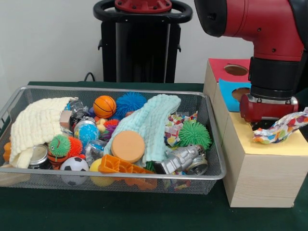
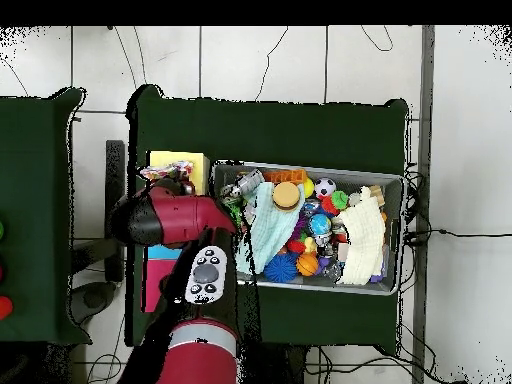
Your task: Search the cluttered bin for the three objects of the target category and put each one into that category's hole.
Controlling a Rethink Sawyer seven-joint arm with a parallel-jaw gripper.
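I am seeing the gripper [image 1: 267, 126] hanging over the yellow-topped box [image 1: 260, 166], at about three o'clock in the front view. A dotted white cloth piece [image 1: 283, 129] is draping out from under it onto the yellow top; the fingers themselves are hidden down in the box's hole, so I cannot tell whether they are pinching it or standing apart. The hole in the yellow top is not showing from either camera.

The wire mesh bin [image 1: 19, 94] is sitting just beside the box, toward nine o'clock. A second dotted piece [image 1: 174, 126] is lying inside it, wedged between the pale mint cloth [image 1: 149, 122] and the green spiky ball [image 1: 195, 133]. A cream cloth [image 1: 36, 125] is slumping over the bin's nine o'clock end.

In the overhead view the dotted piece [image 2: 166, 173] is showing on the yellow top [image 2: 180, 160], with the red arm [image 2: 175, 218] covering the boxes at six o'clock of it.
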